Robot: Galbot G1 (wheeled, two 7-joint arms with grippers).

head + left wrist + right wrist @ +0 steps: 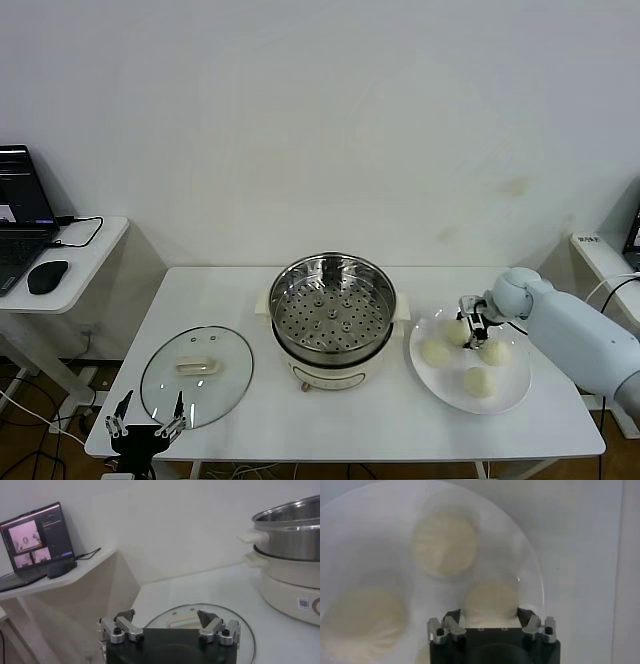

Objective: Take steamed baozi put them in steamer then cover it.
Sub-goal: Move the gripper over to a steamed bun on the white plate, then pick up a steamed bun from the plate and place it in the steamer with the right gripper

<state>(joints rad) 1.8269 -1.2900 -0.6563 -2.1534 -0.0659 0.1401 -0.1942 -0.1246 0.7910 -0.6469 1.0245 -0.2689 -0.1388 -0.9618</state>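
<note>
Right end effector [490,616] is closing around a soft, light baozi [490,602] on the plate [515,392] near the worktop's right edge; squeeze its sides gently. Left end effector [146,425] waits open at the front-left corner.

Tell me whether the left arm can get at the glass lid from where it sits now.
Probably yes. The left tool hangs open at the table's near edge, just short of the cover, which lies flat with its handle up. Nothing stands between them; the steamer is off to the side.
</note>
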